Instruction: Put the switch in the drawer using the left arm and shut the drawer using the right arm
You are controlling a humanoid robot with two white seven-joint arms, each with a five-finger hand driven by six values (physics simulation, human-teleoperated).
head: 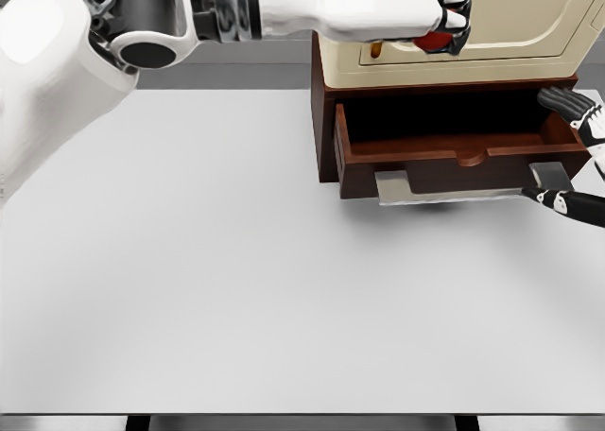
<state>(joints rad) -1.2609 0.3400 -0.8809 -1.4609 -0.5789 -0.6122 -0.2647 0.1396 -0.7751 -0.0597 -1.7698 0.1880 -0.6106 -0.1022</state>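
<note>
Drawer (454,152) of dark reddish-brown wood, standing pulled open from its matching cabinet (326,119) on the pale grey bench (189,280); a flat grey metal handle (454,193) is jutting from its front. A cream boxy appliance (510,25) is sitting on the cabinet top. The white left hand (440,20), with black-jointed fingers, is hovering above the open drawer, curling around a small red item (433,42), seemingly the switch, mostly hidden. The right hand (572,157) is reaching in at the drawer's right end, fingers loosely spread by the handle, gripping nothing clearly.
</note>
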